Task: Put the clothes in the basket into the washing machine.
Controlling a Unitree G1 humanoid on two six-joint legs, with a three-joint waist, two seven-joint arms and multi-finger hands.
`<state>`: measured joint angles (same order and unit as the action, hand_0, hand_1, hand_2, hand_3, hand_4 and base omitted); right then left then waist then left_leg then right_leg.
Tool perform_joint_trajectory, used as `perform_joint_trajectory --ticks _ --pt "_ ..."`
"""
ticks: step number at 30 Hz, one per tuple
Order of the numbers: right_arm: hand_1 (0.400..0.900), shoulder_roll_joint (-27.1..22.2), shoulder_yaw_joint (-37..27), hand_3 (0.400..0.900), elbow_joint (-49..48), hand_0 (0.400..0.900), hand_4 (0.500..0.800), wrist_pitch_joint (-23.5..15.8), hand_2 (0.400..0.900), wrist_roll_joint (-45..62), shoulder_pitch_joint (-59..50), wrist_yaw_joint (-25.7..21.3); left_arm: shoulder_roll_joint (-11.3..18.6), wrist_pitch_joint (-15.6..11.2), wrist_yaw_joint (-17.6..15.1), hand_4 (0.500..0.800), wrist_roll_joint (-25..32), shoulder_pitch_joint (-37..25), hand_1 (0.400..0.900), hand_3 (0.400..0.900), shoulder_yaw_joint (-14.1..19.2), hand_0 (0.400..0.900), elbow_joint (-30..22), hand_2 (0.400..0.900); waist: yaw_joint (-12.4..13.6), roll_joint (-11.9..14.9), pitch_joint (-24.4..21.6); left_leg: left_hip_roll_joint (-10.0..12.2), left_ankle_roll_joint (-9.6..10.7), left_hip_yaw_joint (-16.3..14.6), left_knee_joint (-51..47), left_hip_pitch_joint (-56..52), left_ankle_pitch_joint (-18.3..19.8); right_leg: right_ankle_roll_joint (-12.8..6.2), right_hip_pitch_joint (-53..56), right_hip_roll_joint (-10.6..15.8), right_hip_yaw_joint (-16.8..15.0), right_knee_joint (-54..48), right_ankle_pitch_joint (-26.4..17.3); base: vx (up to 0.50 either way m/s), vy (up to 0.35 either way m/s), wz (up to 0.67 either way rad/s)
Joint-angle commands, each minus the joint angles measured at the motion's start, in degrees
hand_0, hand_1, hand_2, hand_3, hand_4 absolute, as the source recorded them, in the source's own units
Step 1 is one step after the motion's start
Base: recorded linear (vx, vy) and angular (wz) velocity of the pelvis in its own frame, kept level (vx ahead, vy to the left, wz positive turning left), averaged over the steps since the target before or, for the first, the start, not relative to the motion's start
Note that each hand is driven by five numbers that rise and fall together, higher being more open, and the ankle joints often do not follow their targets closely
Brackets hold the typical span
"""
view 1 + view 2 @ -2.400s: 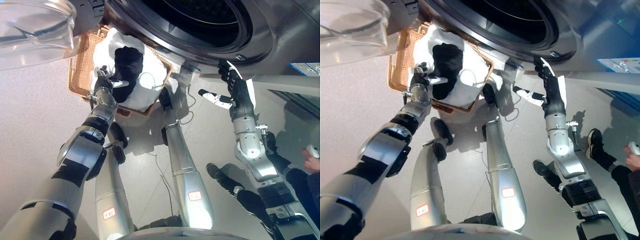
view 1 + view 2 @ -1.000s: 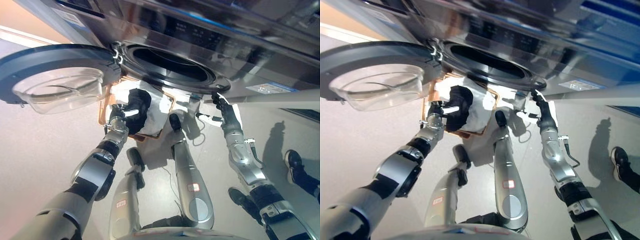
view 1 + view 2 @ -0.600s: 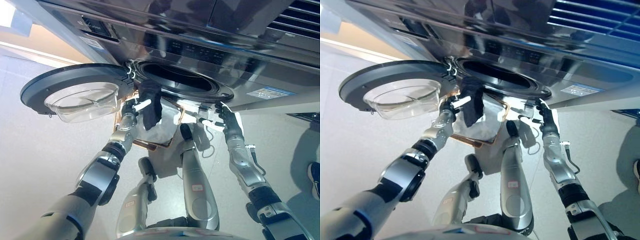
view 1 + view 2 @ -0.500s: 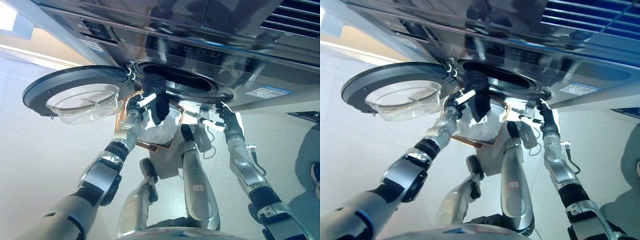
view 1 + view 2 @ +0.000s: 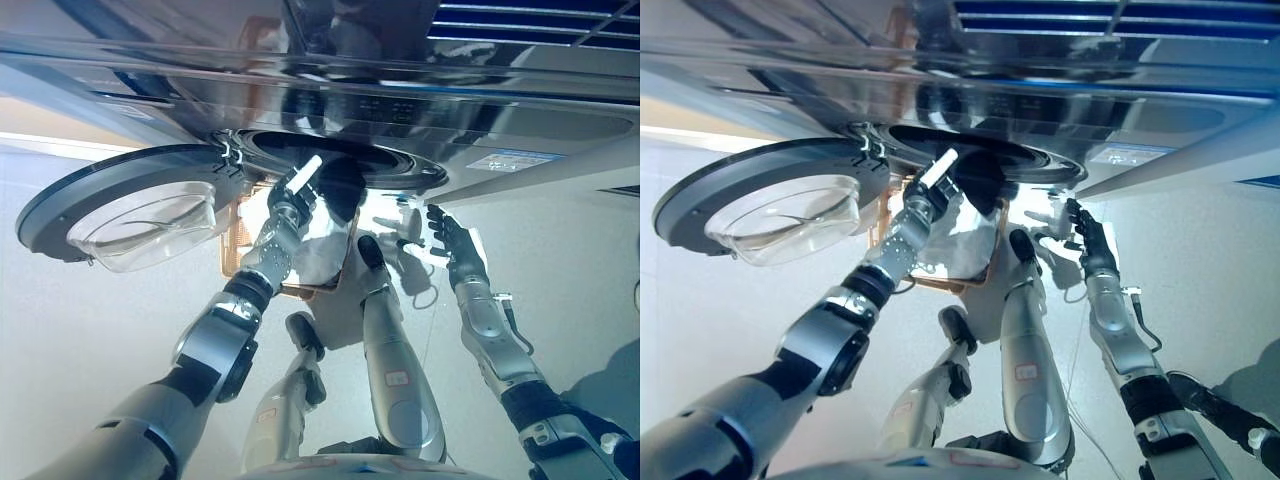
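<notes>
While the washing machine [image 5: 420, 90] stands with its round door [image 5: 120, 215] swung wide to the left, a dark garment [image 5: 340, 190] hangs at the lower rim of the drum opening.

The wicker basket [image 5: 290, 288] sits on the floor just below that rim, white clothes [image 5: 315, 255] heaped inside. The left hand [image 5: 292, 200] is curled round the dark garment's upper edge; soft, light and limp, it will likely drape and snag, so bunched cloth is the best hold. The right hand [image 5: 445, 238] hovers by the rim's right side, fingers spread, holding nothing.

Black garment [image 5: 343, 190] across open drum mouth [image 5: 390, 165]
</notes>
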<state>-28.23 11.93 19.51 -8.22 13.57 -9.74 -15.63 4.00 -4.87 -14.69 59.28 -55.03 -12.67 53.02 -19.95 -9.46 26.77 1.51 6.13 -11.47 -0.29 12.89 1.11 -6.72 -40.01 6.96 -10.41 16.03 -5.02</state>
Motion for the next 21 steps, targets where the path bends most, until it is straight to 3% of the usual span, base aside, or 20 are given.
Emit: perform_joint_trajectory --ticks 1,8,18,19,20,21 --pt "0.900 -0.9 -1.2 0.900 -5.6 0.900 0.800 -3.8 0.900 0.3 6.7 -0.2 0.7 -7.3 2.6 0.500 2.6 -9.1 0.400 0.400 2.3 0.400 -0.1 0.400 -3.1 1.1 -5.8 7.7 4.3 3.0 5.2 -2.3 2.8 -5.56 -1.0 1.3 -0.6 -0.9 -1.7 0.06 -0.060 -0.12" --pt "0.900 -2.0 -3.1 0.900 -7.5 0.900 0.800 -4.5 0.900 -1.0 7.9 -0.6 4.0 -7.9 1.6 0.500 2.2 -13.1 0.400 0.400 3.3 0.400 2.7 0.400 -3.6 1.6 -7.2 10.3 5.3 1.4 2.1 -2.2 0.4 -5.18 -4.3 -1.2 0.1 -0.3 -0.9 0.05 -0.054 -0.11" --pt "0.900 -2.3 -3.5 0.900 -7.4 0.900 0.800 -5.0 0.900 -0.8 7.9 -1.3 1.3 -8.7 -0.4 0.500 2.0 -13.5 0.400 0.400 2.9 0.400 2.5 0.400 -3.1 1.5 -8.5 11.2 5.4 1.7 -0.4 -1.8 -0.9 -4.86 -6.0 -1.7 1.1 0.9 -0.3 0.01 -0.035 0.10" --pt "0.900 -2.4 -3.3 0.900 -7.4 0.900 0.800 -5.1 0.900 -0.7 7.7 -1.2 1.3 -8.4 -0.7 0.549 1.4 -13.6 0.482 0.482 3.0 0.482 3.4 0.482 -3.0 1.5 -8.7 11.3 5.4 1.7 -0.4 -1.8 -0.8 -4.88 -6.0 -1.6 1.1 0.8 -0.4 0.01 -0.005 0.11" --pt "0.900 -2.4 -2.8 0.900 -7.3 0.900 0.800 -5.1 0.900 -0.5 7.7 -0.9 1.3 -7.9 -1.2 0.800 -0.2 -13.8 0.900 0.900 2.9 0.900 4.9 0.900 -2.8 1.5 -9.0 11.2 5.3 1.8 -0.5 -1.8 -0.7 -4.89 -5.9 -1.4 1.2 0.7 -0.6 0.01 -0.005 0.11" --pt "0.900 -2.4 -2.8 0.900 -7.3 0.900 0.800 -5.2 0.900 -0.4 7.7 -0.9 1.3 -7.9 -1.2 0.800 -0.2 -13.9 0.900 0.900 2.9 0.900 5.0 0.900 -2.8 1.5 -9.0 11.2 5.3 1.8 -0.5 -1.8 -0.7 -4.90 -6.0 -1.4 1.2 0.7 -0.6 0.01 0.005 0.11"
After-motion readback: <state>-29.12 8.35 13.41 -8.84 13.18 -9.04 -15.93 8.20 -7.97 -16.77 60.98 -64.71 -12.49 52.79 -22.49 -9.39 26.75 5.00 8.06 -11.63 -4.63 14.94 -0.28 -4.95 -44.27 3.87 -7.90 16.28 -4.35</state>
